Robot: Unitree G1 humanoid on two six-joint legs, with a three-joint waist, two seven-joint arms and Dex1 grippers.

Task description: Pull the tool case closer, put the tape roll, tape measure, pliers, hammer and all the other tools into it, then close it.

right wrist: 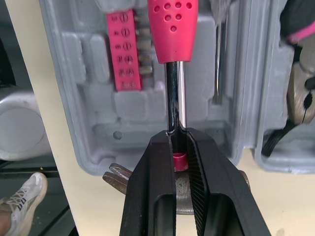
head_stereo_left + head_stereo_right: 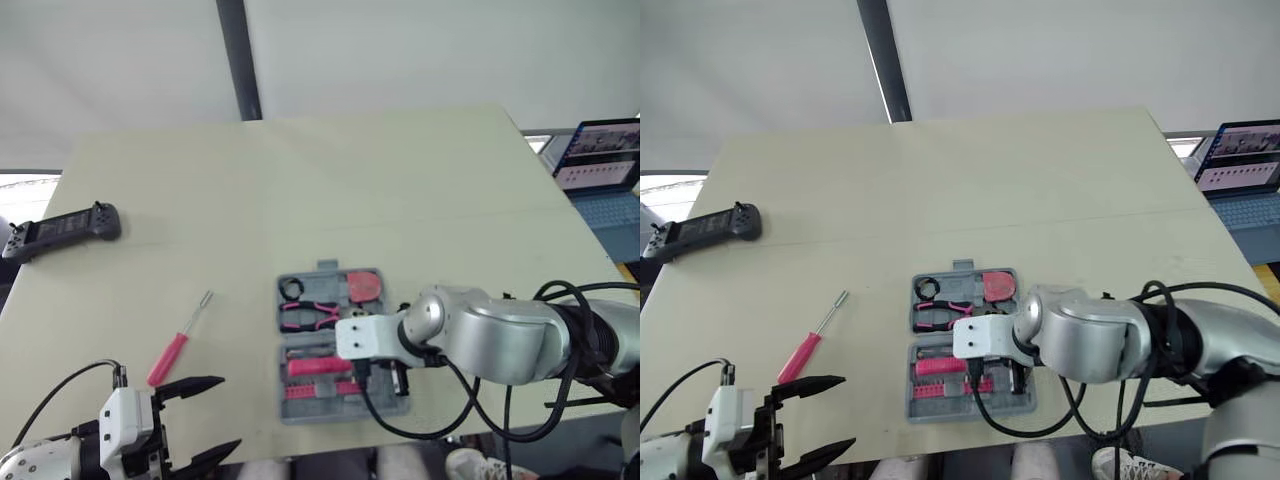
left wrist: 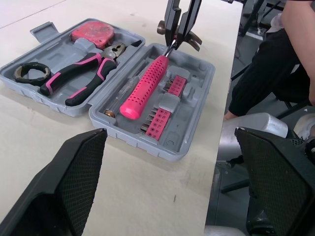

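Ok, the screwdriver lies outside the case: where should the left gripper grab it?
Take the screwdriver by its red handle, from above, gripping across it: it lies flat, handle towards the left gripper, and the shaft is thin.

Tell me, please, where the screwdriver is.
Left eye view: the screwdriver lies on the table, left of the tool case, just ahead of the open left claw.

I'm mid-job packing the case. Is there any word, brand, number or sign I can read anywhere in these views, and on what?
No word, brand or number can be read.
Pink bit rack: tiny cross and slot marks, no letters.
Laptop screen: too small to read.
Tape measure: no legible label.
Hammer in the right pincer: no marking legible.
Black controller: nothing legible.
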